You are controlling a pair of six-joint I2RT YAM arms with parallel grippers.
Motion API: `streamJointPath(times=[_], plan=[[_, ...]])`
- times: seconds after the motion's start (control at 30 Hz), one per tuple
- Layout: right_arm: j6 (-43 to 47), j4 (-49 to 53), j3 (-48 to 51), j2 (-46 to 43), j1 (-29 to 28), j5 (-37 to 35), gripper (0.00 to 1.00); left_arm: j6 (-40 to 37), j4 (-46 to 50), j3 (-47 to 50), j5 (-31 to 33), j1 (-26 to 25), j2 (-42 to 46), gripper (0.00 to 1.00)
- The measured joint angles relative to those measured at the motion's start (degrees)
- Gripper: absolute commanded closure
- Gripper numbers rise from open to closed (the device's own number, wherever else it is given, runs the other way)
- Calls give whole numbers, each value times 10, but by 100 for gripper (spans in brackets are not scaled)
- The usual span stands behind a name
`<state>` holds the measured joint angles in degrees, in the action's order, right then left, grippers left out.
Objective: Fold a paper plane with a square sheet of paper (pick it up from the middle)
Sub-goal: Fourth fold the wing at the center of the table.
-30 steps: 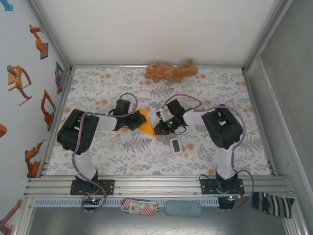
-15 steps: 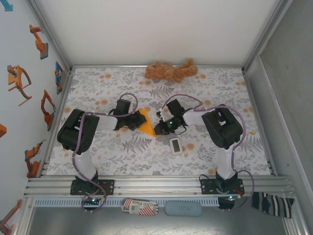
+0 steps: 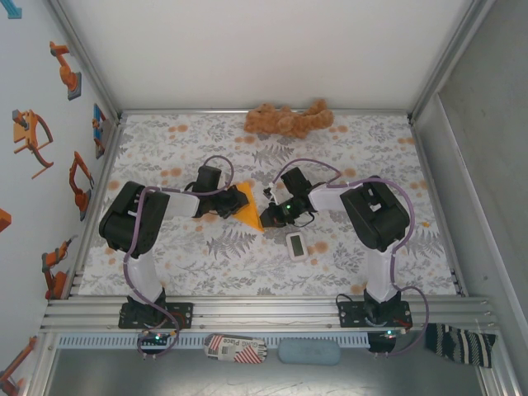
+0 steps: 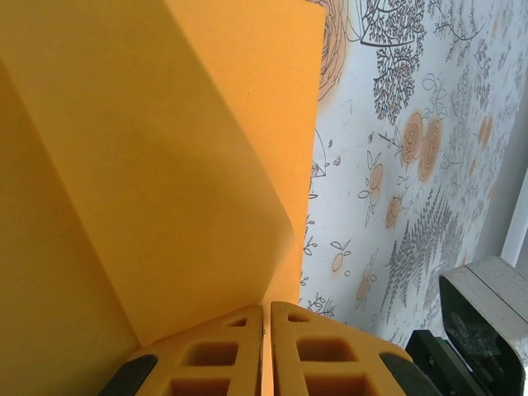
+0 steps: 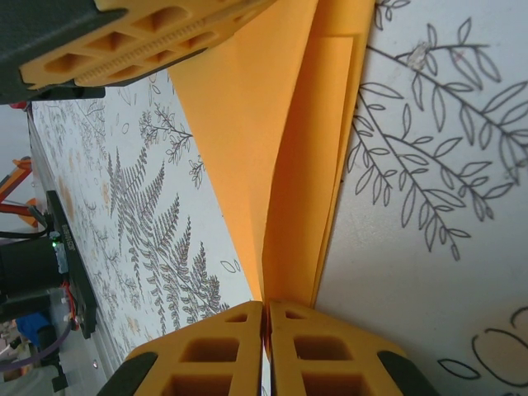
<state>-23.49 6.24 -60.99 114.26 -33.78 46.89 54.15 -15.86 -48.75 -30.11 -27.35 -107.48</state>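
Note:
The orange sheet of paper is folded into a pointed wedge and sits between the two arms at mid-table. My left gripper is shut on its left side. In the left wrist view the paper rises as a creased flap from the closed left gripper. My right gripper is shut on the pointed right end. In the right wrist view layered folds of paper run out from the closed right gripper, and the left gripper's fingers pinch the far end.
A small white rectangular device lies just in front of the right gripper. A brown plush toy lies along the back edge. The floral table cover is bounded by metal rails, with a wall of stickers on the left.
The left arm has shifted slightly; the paper has barely moved and both grippers still pinch it.

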Motion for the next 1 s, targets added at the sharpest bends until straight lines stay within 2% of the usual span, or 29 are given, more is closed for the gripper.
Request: streamJointPath(times=[0.2,0.5,0.87,1.0], plan=[[-6,-1,0,-6,0,-2,80,-5,0,0,0,0,0,87],[-29,-14,-1,-48,5,-52,72,-7,0,0,0,0,0,87],[-14,37,-75,-29,-11,-122,54,-8,0,0,0,0,0,87],[-2,57,-99,-8,-23,-145,52,-8,0,0,-2,0,0,87]])
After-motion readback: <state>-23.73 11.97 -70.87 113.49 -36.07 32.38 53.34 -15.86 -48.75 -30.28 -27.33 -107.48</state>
